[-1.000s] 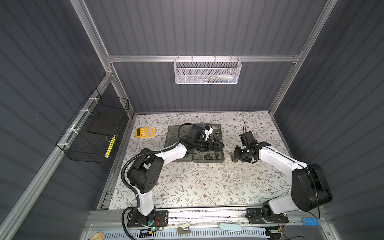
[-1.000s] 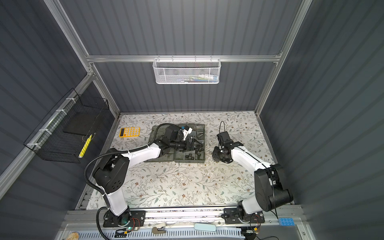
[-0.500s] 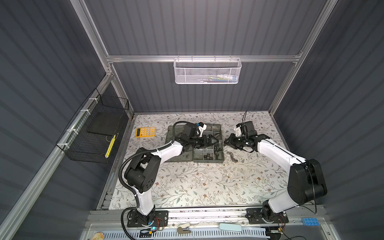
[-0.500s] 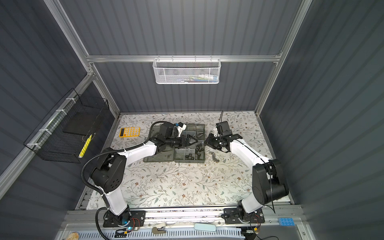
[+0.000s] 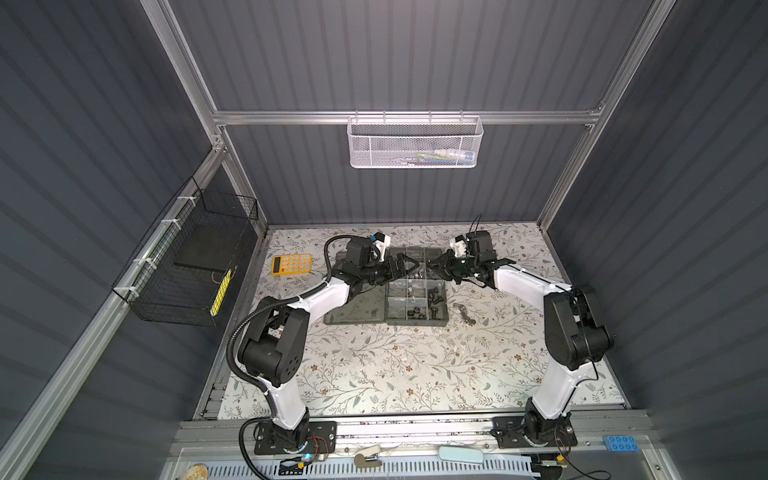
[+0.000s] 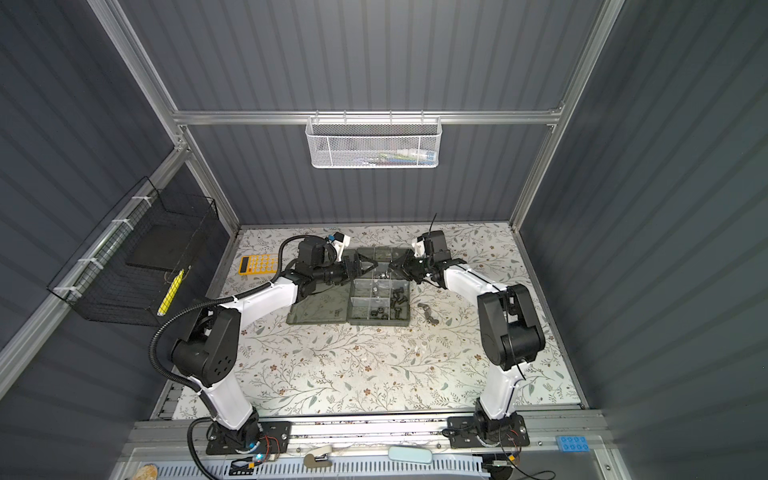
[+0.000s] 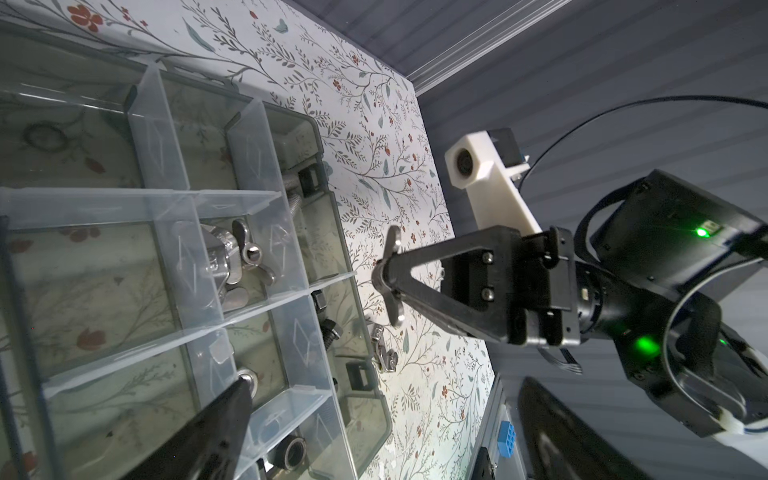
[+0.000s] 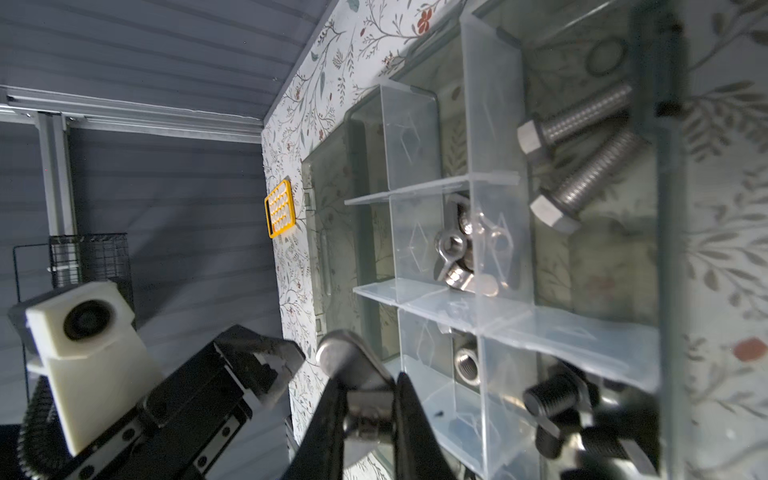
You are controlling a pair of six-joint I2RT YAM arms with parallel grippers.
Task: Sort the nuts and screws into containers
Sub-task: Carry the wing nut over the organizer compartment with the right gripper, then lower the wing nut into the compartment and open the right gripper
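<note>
My right gripper (image 8: 368, 399) is shut on a silver wing nut (image 8: 353, 365). In both top views it hangs over the far cells of the organizer case (image 5: 417, 325), and the left wrist view shows the nut (image 7: 392, 276) pinched at the fingertips. My left gripper (image 5: 405, 264) faces it, open and empty, above the same case. The containers have clear dividers (image 8: 490, 124). One cell holds wing nuts (image 7: 239, 266), another two silver screws (image 8: 575, 120). Others hold black screws (image 8: 552, 401) and a silver hex nut (image 8: 465, 365). More wing nuts (image 5: 464, 313) lie loose right of the case.
The case's flat lid (image 5: 353, 309) lies open to its left. A yellow calculator (image 5: 291, 264) sits at the far left, beside a black wire basket (image 5: 187, 266) on the wall. A white mesh basket (image 5: 415, 141) hangs on the back wall.
My right gripper has lifted from the table right of the case and swung left over its far cells with the wing nut. The left gripper has drawn back toward the case's far left.
</note>
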